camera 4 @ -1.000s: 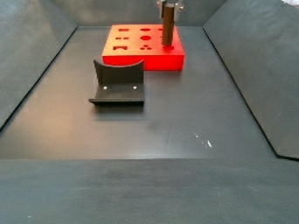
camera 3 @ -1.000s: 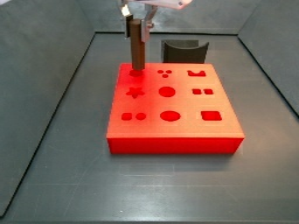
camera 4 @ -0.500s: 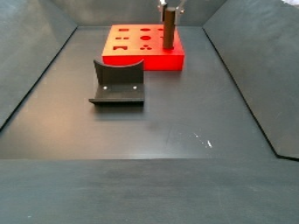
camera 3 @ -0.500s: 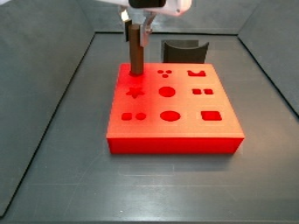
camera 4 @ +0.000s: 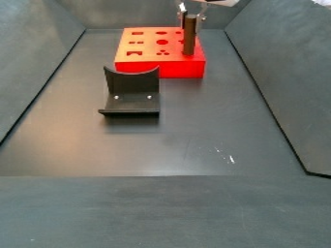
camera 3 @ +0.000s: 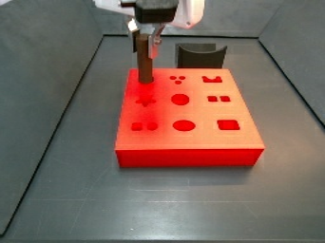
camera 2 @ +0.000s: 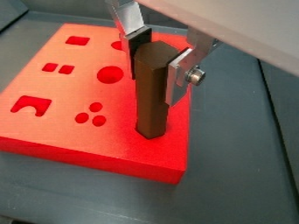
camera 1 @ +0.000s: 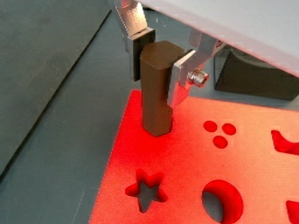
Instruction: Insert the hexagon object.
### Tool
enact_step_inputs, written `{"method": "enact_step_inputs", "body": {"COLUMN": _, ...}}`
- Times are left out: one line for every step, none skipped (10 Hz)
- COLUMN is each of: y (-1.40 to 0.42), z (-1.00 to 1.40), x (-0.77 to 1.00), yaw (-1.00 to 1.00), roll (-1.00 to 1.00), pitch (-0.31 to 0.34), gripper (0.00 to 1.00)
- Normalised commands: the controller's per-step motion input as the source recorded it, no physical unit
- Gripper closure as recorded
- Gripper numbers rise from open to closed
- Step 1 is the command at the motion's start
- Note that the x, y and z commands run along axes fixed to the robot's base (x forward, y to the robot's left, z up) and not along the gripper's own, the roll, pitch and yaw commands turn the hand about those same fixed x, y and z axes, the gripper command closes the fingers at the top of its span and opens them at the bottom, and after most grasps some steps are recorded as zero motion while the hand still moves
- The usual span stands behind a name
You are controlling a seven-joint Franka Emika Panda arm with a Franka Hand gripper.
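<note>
The hexagon object [camera 1: 158, 92] is a slim brown six-sided peg. It stands upright with its lower end in a hole at a far corner of the red block [camera 1: 233, 166]. My gripper [camera 1: 160, 66] is shut on its upper part, with a silver finger pressed on each side. The other wrist view shows the same grip [camera 2: 158, 63] on the peg [camera 2: 149, 101]. In a side view the gripper [camera 3: 148, 40] hangs over the block's back left corner [camera 3: 184, 119] with the peg [camera 3: 146, 68] below it. It also shows in the other side view [camera 4: 188, 37].
The red block has other cut-outs: a star [camera 1: 146, 188], three small dots [camera 1: 219, 131] and a round hole [camera 3: 181, 99]. The dark fixture [camera 4: 130, 92] stands on the grey floor beside the block, seen also behind it [camera 3: 200, 54]. Sloping grey walls enclose the floor.
The gripper has moved down with the peg. The peg's lower end has sunk further into the block's corner hole, so less of it shows.
</note>
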Motion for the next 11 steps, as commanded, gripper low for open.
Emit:
{"method": "enact_step_inputs", "body": {"y": 0.00, "z": -0.19, "x": 0.00, "yaw": 0.00, "roll": 0.08, "pitch": 0.000, "gripper": 1.00}}
{"method": "enact_step_inputs", "body": {"y": -0.01, "z": -0.24, "x": 0.21, "yaw": 0.00, "roll": 0.11, "pitch": 0.036, "gripper": 1.00}}
{"method": "enact_step_inputs", "body": {"y": 0.00, "z": -0.53, "x": 0.54, "yaw": 0.00, "roll": 0.12, "pitch": 0.186, "gripper": 1.00}}
{"method": "enact_step_inputs", "body": {"y": 0.00, "z": -0.66, "x": 0.24, "yaw": 0.00, "roll": 0.16, "pitch": 0.027, "gripper": 1.00}}
{"method": "enact_step_inputs", "body": {"y": 0.00, "z": -0.69, "x": 0.00, "yaw": 0.00, "roll": 0.10, "pitch": 0.000, "gripper": 1.00}}
{"method": "enact_step_inputs", "body": {"y": 0.00, "z": -0.83, "x": 0.00, "yaw": 0.00, "roll": 0.12, "pitch": 0.079, "gripper": 1.00}}
{"method": "enact_step_inputs", "body": {"y": 0.00, "z": -0.84, "x": 0.00, "yaw": -0.02, "roll": 0.23, "pitch": 0.000, "gripper": 1.00}}
{"method": "enact_step_inputs", "body": {"y": 0.00, "z": -0.86, "x": 0.00, "yaw": -0.03, "roll": 0.24, "pitch": 0.000, "gripper": 1.00}}
{"method": "enact_step_inputs", "body": {"y": 0.00, "z": -0.74, "x": 0.00, "yaw": -0.04, "roll": 0.17, "pitch": 0.011, "gripper": 1.00}}
{"method": "enact_step_inputs", "body": {"y": 0.00, "z": -0.51, "x": 0.00, "yaw": 0.00, "roll": 0.13, "pitch": 0.016, "gripper": 1.00}}
{"method": "enact_step_inputs", "body": {"y": 0.00, "z": 0.00, "x": 0.00, "yaw": 0.00, "roll": 0.00, "pitch": 0.000, "gripper": 1.00}}
